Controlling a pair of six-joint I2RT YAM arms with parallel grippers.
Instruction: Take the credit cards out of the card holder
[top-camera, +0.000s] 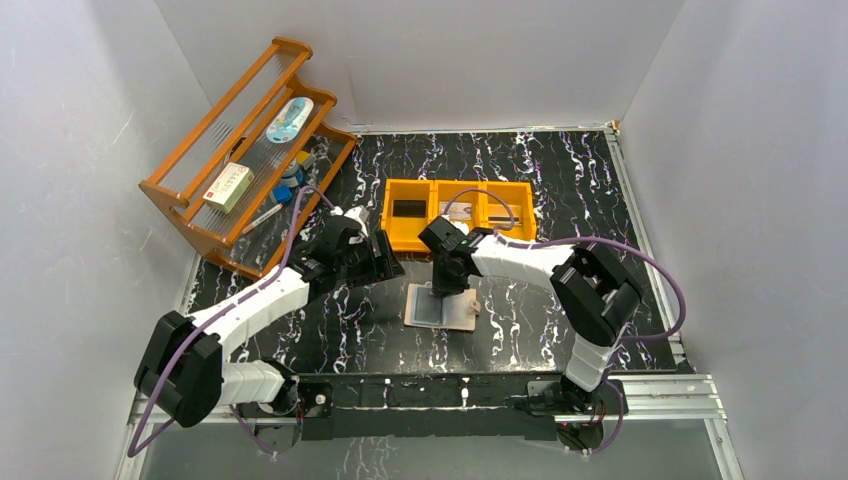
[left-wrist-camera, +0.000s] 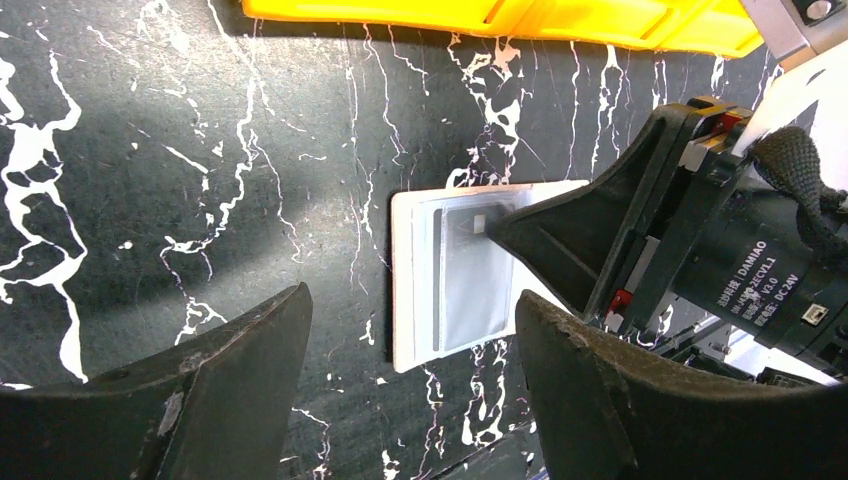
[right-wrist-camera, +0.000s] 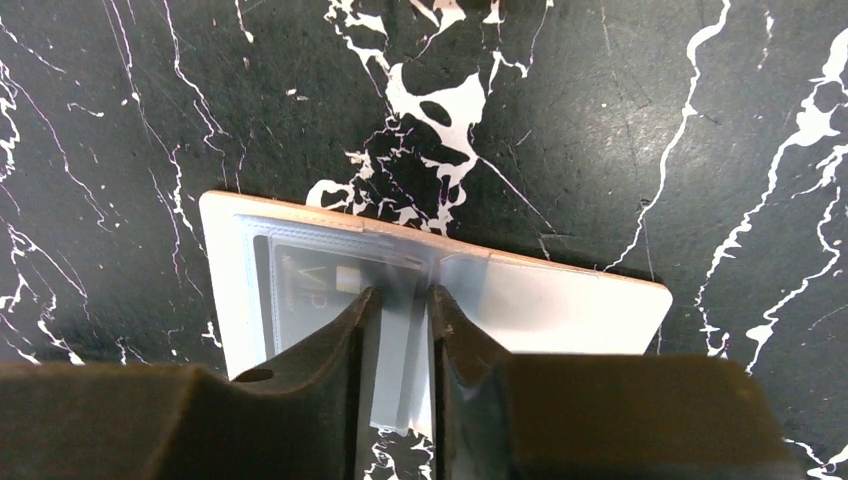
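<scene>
The card holder (top-camera: 425, 306) lies open and flat on the black marbled table, its silvery sleeve panels facing up. It also shows in the left wrist view (left-wrist-camera: 450, 280) and the right wrist view (right-wrist-camera: 570, 305). My right gripper (top-camera: 445, 290) stands over its middle, still slightly open and closing at the fold. A dark card (right-wrist-camera: 305, 275) sits in the left sleeve. My left gripper (top-camera: 385, 258) is open (left-wrist-camera: 412, 297) and empty, just left of the holder and above the table.
An orange three-compartment tray (top-camera: 433, 215) sits right behind the holder, with cards in its compartments. A wooden rack (top-camera: 190, 195) with boxes and small items stands at the back left. White walls close in both sides.
</scene>
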